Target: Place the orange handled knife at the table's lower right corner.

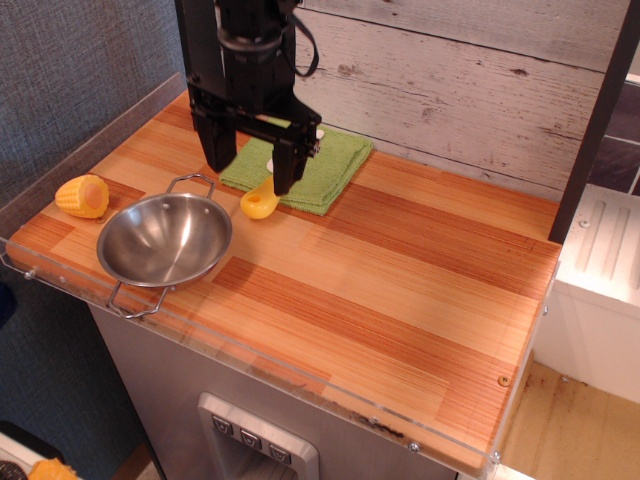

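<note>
Black and bulky, the gripper [250, 175] hangs over the far left part of the tabletop [400, 290], close to the whitewashed plank wall [470, 80]. Its two dark fingers [213, 145] point down and stand well apart, so the jaws are wide and hold nothing. One finger is over the bare wood just left of the green cloth [330, 165]; the other is over the cloth, in front of the knife.

The orange handled knife [260, 200] lies partly on this cloth. Its yellow-orange handle, with a small hole near the rounded end, sticks out over the near edge of the cloth onto the wood. The white blade goes back under the gripper and is mostly hidden; a small white part shows between the fingers, and the tip shows just right of the gripper. I cannot tell if a fingertip touches the handle or is only just beside it.

To the near left of the knife, a round steel bowl [165, 240] with two wire handles stands upright on the tabletop, and its far handle is near the knife handle. Further left, near the left edge, a yellow-orange corn cob piece [82, 196] lies on its side, apart from the bowl.

A clear acrylic rim [300, 385] runs along the front edge, above the grey cabinet [200, 390]. The lower right corner is well apart from the knife.
</note>
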Robot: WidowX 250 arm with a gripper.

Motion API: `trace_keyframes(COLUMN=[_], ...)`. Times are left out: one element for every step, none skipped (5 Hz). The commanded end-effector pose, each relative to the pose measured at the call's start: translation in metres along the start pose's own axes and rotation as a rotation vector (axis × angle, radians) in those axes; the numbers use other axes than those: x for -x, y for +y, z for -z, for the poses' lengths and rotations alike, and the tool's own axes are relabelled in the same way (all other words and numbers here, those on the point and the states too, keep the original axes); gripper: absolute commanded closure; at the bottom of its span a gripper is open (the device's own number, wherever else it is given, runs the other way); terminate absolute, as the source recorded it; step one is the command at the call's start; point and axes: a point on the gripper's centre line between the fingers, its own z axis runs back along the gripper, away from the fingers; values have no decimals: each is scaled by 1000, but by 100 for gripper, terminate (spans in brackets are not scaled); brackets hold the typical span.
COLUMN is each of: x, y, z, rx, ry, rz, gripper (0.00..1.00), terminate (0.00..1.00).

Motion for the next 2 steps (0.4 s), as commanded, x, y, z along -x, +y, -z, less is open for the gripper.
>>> trace_keyframes(x=[-14,-17], y=[0,0], z=[12,22], rx=[-2,-10], ry=[-36,-24], rz=[-4,-6], gripper=[0,0], terminate=[0,0])
